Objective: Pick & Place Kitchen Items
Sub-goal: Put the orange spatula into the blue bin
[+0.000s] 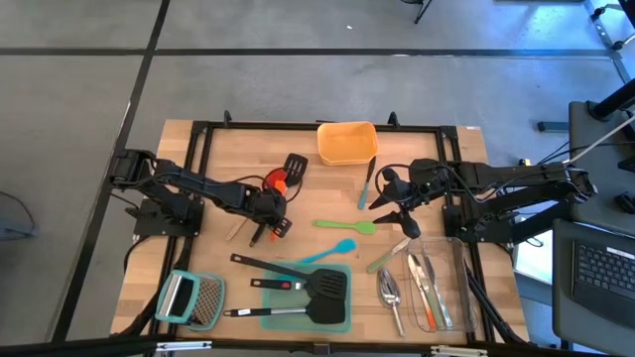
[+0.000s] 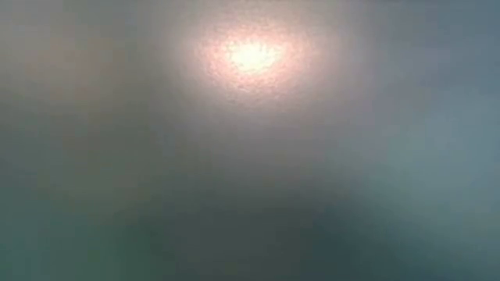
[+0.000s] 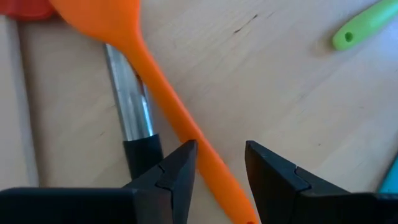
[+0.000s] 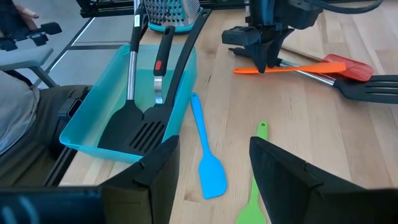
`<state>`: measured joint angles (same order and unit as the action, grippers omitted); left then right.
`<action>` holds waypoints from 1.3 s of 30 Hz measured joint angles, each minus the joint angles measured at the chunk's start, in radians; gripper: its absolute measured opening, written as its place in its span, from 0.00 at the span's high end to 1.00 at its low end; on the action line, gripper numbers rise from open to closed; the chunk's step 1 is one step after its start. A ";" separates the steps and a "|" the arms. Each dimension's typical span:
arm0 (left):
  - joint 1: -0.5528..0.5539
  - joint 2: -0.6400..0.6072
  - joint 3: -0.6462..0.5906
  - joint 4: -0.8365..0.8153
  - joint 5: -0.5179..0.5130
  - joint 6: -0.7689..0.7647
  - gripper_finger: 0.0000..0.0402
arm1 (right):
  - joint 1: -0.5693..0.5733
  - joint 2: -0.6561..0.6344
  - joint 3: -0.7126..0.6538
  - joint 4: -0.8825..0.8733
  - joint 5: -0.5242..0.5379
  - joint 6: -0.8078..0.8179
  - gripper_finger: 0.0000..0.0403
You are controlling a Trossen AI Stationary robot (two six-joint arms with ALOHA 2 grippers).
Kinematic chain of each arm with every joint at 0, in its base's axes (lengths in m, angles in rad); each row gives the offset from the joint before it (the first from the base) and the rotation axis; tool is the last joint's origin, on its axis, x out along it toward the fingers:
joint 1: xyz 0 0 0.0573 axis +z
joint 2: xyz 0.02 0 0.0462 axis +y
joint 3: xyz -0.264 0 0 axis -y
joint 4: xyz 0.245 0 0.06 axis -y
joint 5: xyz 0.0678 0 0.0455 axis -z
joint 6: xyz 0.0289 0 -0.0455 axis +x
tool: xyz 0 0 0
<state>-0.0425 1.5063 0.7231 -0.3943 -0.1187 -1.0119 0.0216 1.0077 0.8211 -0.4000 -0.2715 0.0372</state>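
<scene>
The wooden surface (image 1: 218,149) sits on a grey floor (image 1: 298,79). The left pincer (image 3: 221,168) points down, fingers apart around the orange spatula (image 3: 168,106) lying mid-surface. The right pincer (image 1: 395,206) hangs apart beside the green spatula (image 1: 347,226).

High view straight down, whole table (image 1: 198,188) — low view fogged, unreadable. Wrist views close, both catch orange spatula (image 3: 168,106) — right from across table.
</scene>
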 joint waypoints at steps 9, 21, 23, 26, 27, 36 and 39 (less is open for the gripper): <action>0.025 0.012 0.001 -0.057 -0.017 0.003 0.65 | 0.000 0.000 0.000 0.003 0.000 0.000 0.51; 0.039 0.106 0.004 0.013 -0.002 0.038 0.65 | 0.000 0.000 0.000 0.001 -0.001 0.000 0.51; 0.043 0.111 0.005 0.011 -0.001 0.032 0.66 | 0.000 0.000 0.000 0.001 -0.001 0.000 0.51; 0.045 0.112 0.005 0.009 0.004 0.031 0.69 | 0.000 0.000 0.000 0.001 -0.001 0.000 0.51; 0.045 0.112 0.005 0.007 0.004 0.032 0.71 | 0.000 0.000 0.000 0.001 -0.001 0.000 0.51; 0.048 0.122 0.055 -0.078 0.010 0.092 0.95 | 0.000 0.000 0.000 0.000 -0.001 0.000 0.51; 0.041 0.117 0.100 -0.111 0.003 0.165 0.96 | 0.000 0.000 0.000 0.000 -0.001 0.000 0.51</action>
<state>-0.0016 1.6236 0.8231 -0.5054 -0.1153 -0.8465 0.0212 1.0077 0.8211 -0.4000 -0.2722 0.0371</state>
